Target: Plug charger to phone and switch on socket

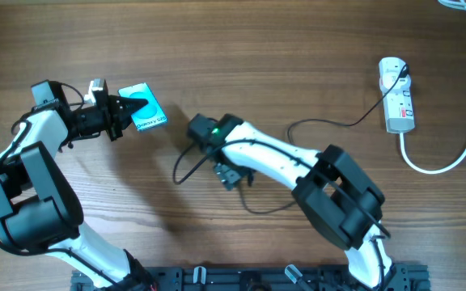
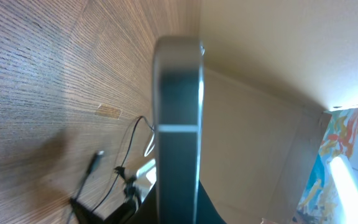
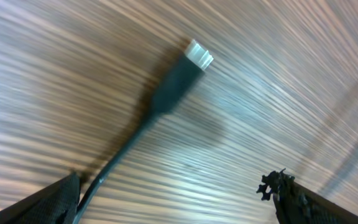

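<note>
The right arm reaches across the wooden table [image 1: 298, 48] toward the middle. The right gripper [image 1: 196, 129] hangs low over the wood with its fingers spread wide, and it holds nothing. In the right wrist view, the two dark fingertips of the right gripper [image 3: 176, 199] sit at the bottom corners. The end of the charger [image 3: 169, 87] lies flat on the table between them. No finger touches it. Its long side slants across the picture, and its small pale metal tip points up and to the right, away from the fingers. The picture is a bit blurry there. From above, the thin black charger [image 1: 354, 124] makes loose loops under the right arm and then runs off to the far right.

To the left and a little farther out, the left gripper [image 1: 128, 109] is clenched on the phone [image 1: 146, 107]. It grips the phone by its left side. The bright blue-green screen faces up, and small text runs along the lower right edge. The phone's free end sticks out to the right, toward the right gripper, but the two are apart. In the left wrist view only the phone's [image 2: 178, 124] thin grey edge shows, running straight up and down the picture.

Far off at the right, the white socket [image 1: 399, 105] lies flat, well apart from both grippers. Its long side points away from the robot. The black cable goes to its far end, and a thick white lead [image 1: 439, 170] curls out of its near end.
</note>
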